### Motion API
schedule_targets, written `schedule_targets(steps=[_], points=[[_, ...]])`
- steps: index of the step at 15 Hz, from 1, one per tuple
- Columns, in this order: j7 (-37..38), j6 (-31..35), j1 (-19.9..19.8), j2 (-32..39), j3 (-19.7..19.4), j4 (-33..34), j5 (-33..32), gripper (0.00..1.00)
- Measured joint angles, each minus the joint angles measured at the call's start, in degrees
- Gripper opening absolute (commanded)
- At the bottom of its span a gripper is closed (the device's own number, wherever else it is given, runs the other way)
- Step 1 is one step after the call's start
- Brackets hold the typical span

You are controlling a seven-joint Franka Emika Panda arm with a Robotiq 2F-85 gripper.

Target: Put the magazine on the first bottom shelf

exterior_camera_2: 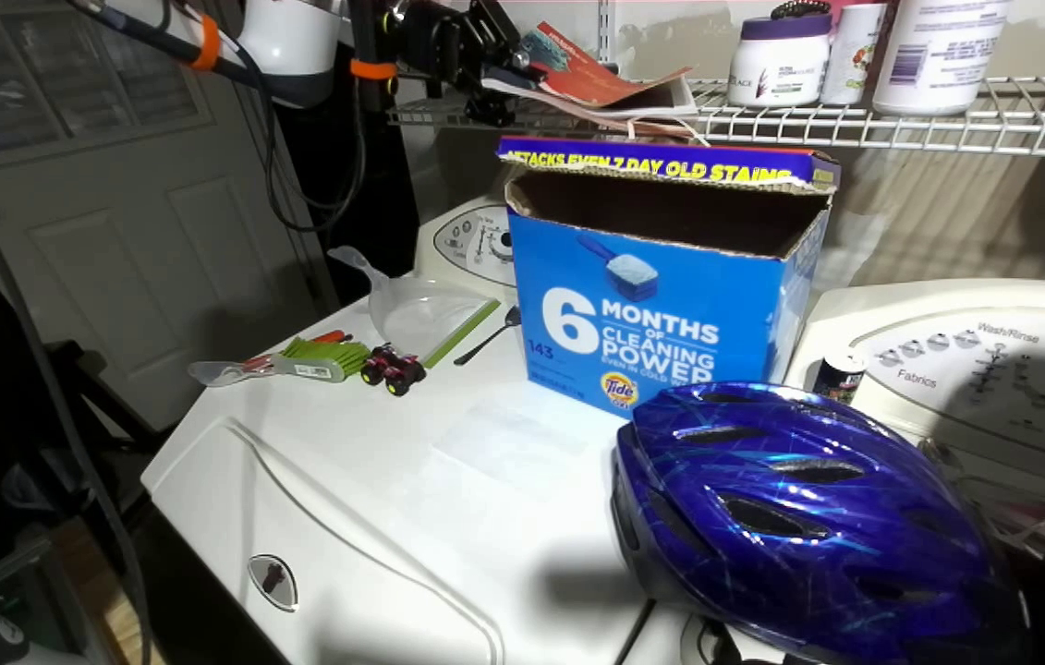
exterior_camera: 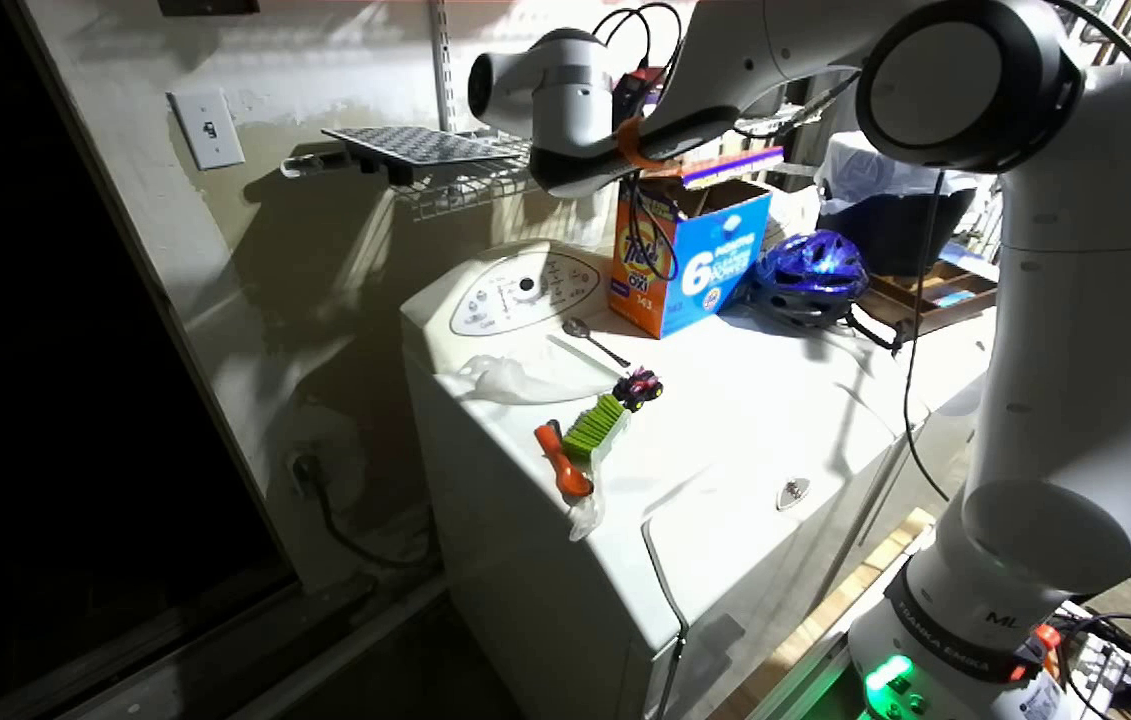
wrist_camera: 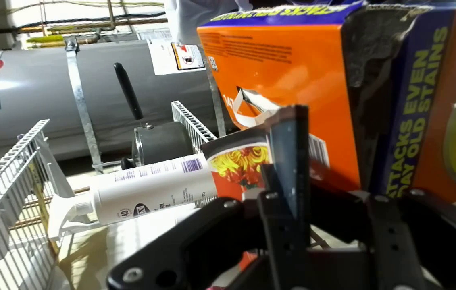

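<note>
Closest sat a shiny blue helmet (exterior_camera_2: 818,517) on the white tabletop (exterior_camera_2: 485,480). From the left there was a green brush (exterior_camera_2: 319,360), a toy truck (exterior_camera_2: 394,369), then, higher up, the tool (wrist_camera: 328,201), its fingers (wrist_camera: 389,257) nearly shut, holding something tight. Just beside it the red magazine (exterior_camera_2: 589,76) lay bent on the wire shelf (exterior_camera_2: 1030,131), with a white jar (exterior_camera_2: 779,63) to its right
</note>
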Motion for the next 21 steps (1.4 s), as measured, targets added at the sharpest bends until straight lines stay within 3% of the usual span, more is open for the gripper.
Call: schedule_targets(steps=[18, 19, 20, 21], points=[[-15.8, 0.0, -0.3, 4.5, -1.5, 16.0, 16.2, 0.03], [-16.5, 0.0, -0.3, 4.9, -1.6, 17.0, 17.0, 0.25], [-17.1, 0.0, -0.3, 5.3, -1.6, 18.0, 17.7, 0.39], [-17.7, 0.0, -0.3, 5.8, -1.7, 18.9, 18.3, 0.44]])
